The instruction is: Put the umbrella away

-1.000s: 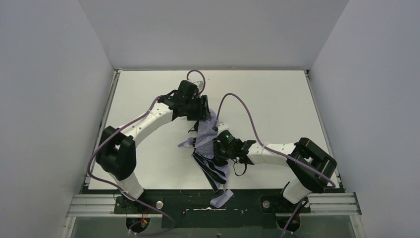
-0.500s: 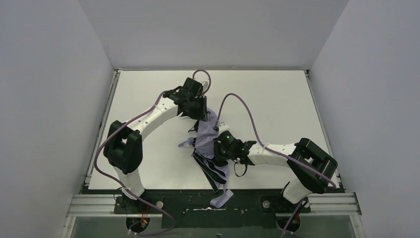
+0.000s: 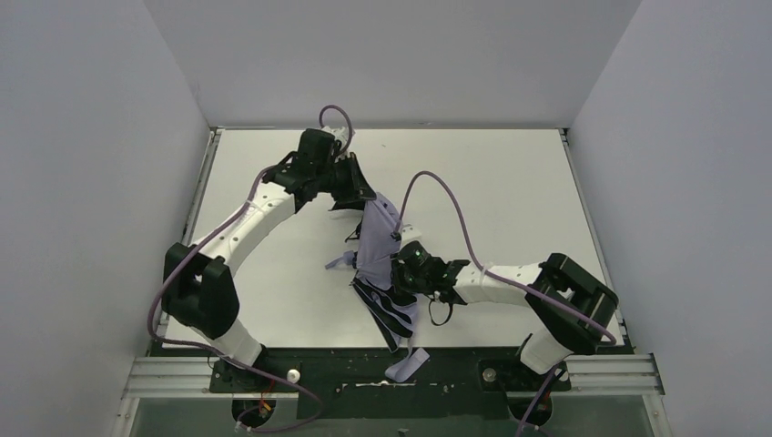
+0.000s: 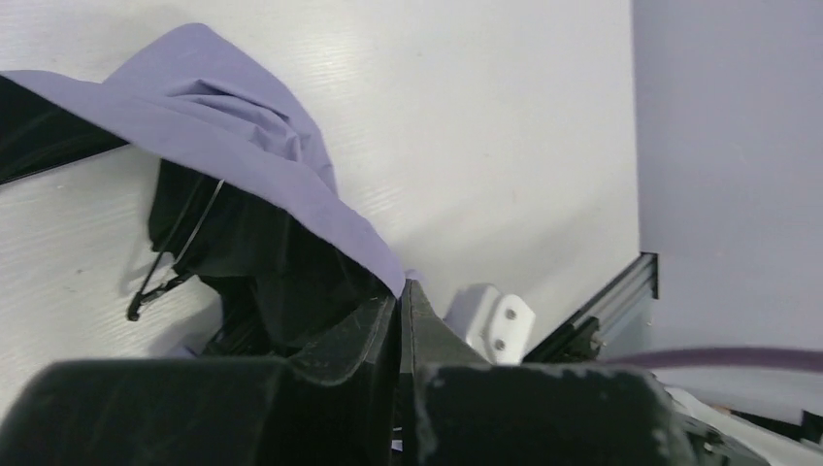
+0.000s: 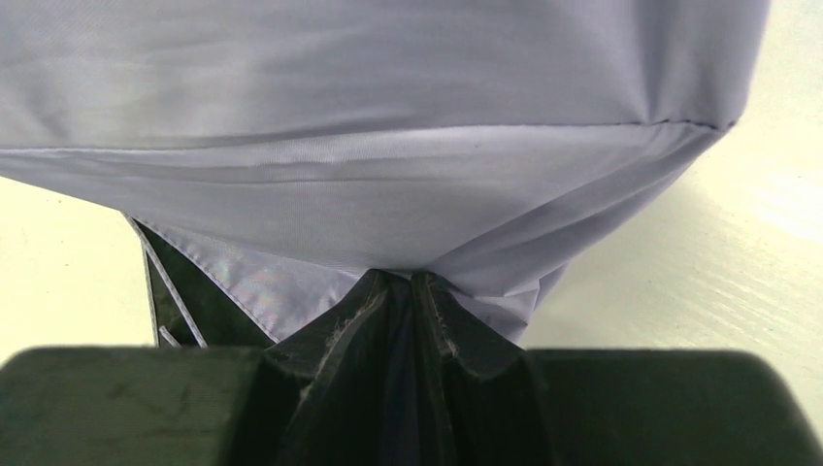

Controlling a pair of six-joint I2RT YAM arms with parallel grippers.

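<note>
Robotics laboratory test cell. White tabletop [image 3: 510, 182] boxed on three sides by plain pale panel walls [image 3: 91, 182], with a slotted aluminium rail [image 3: 173, 373] and a black base plate [image 3: 346, 366] along the near edge. Two white-and-black jointed arms, the left arm [image 3: 246, 218] and the right arm [image 3: 510, 278], stand bolted at that edge, each trailing an exposed purple cable [image 3: 423, 173]; the left wrist view shows the same white surface, wall and rail.

- both arms, left arm [image 3: 241, 223] and right arm [image 3: 496, 280], have white shells on the links with chunky black housings at the joints
- a couple of purple cables [image 3: 421, 173] loop off the wrists and run down along the links
- the left gripper [image 4: 400, 286] and right gripper [image 5: 406, 277] have matte black fingers [image 5: 330, 340], edges scuffed pale and gritty-looking up close
</note>
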